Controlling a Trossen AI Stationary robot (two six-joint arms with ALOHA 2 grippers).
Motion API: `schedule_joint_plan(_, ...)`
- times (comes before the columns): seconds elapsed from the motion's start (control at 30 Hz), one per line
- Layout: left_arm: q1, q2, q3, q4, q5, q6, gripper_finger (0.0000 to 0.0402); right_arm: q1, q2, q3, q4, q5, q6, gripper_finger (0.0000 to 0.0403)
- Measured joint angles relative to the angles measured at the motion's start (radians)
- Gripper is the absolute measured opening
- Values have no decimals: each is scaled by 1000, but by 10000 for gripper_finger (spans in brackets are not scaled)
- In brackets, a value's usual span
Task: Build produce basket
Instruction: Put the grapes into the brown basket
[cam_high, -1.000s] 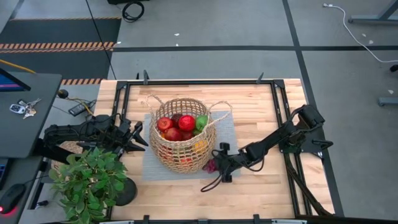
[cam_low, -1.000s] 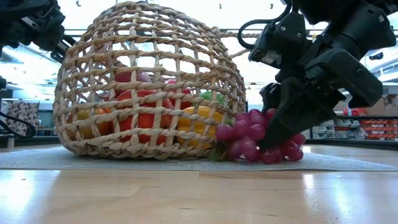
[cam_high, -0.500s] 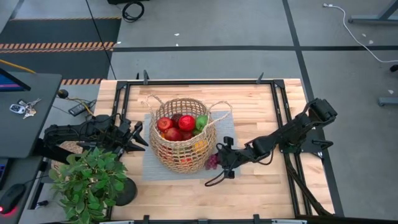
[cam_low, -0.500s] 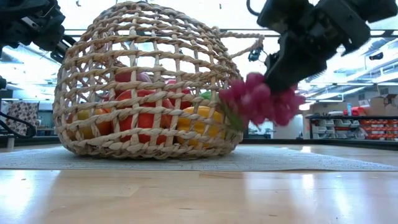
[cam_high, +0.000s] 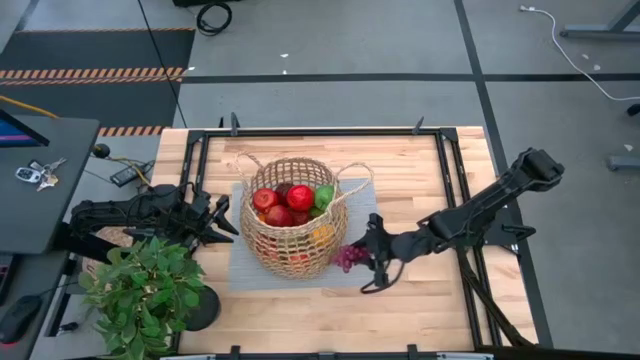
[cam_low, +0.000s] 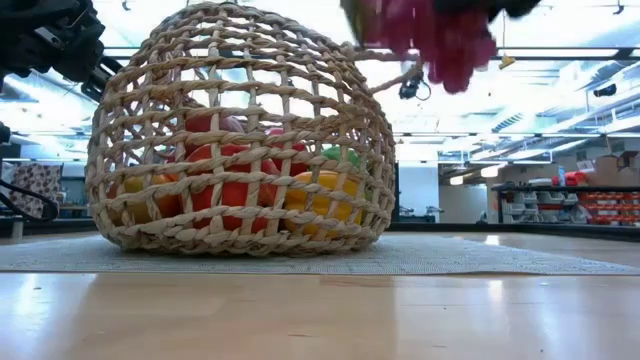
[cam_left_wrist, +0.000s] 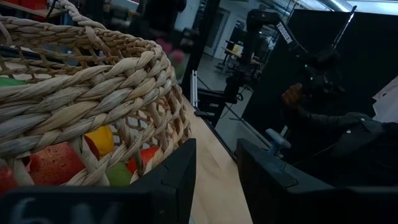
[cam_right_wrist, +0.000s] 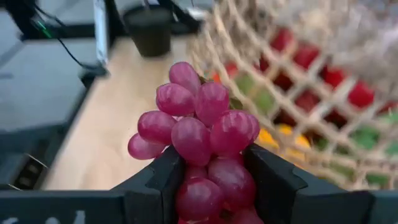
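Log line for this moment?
right end effector: shut on grapes, lifted beside basket | left end effector: waiting by basket

Your right arm reaches in from about three o'clock, stretched low toward the middle of the desk, and its right gripper (cam_high: 362, 255) has its jaws clamped on the grapes (cam_right_wrist: 199, 134), carried in the air. Your left arm lies folded at nine o'clock, left gripper (cam_high: 222, 222) with jaws slightly parted.

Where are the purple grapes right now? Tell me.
The grapes are clamped in the right tool, lifted off the table just right of the basket in the high view, not yet over it.
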Motion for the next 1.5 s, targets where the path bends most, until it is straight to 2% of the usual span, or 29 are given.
schedule_joint_plan(0.2,0,0,0,0,0,0,121,28,-71,0,118,3,-80,161)
schedule_joint_plan(0.37,0,0,0,0,0,0,121,38,-95,0,292,27,-264,161)
schedule_joint_plan(0.53,0,0,0,0,0,0,121,43,-95,0,449,49,-527,161)
schedule_joint_plan(0.73,0,0,0,0,0,0,121,76,-95,0,516,218,-916,161)
schedule_joint_plan(0.87,0,0,0,0,0,0,121,95,-94,0,515,285,-1260,161)
schedule_joint_plan(1.0,0,0,0,0,0,0,121,116,-94,0,509,287,-1622,161)
schedule_joint_plan(1.1,0,0,0,0,0,0,121,120,-94,0,511,287,-1827,161)
schedule_joint_plan(1.27,0,0,0,0,0,0,121,116,-94,0,508,295,-2049,161)
schedule_joint_plan(1.33,0,0,0,0,0,0,121,113,-94,0,513,339,-2129,161)
schedule_joint_plan(1.5,0,0,0,0,0,0,121,111,-94,0,514,419,-2184,162)
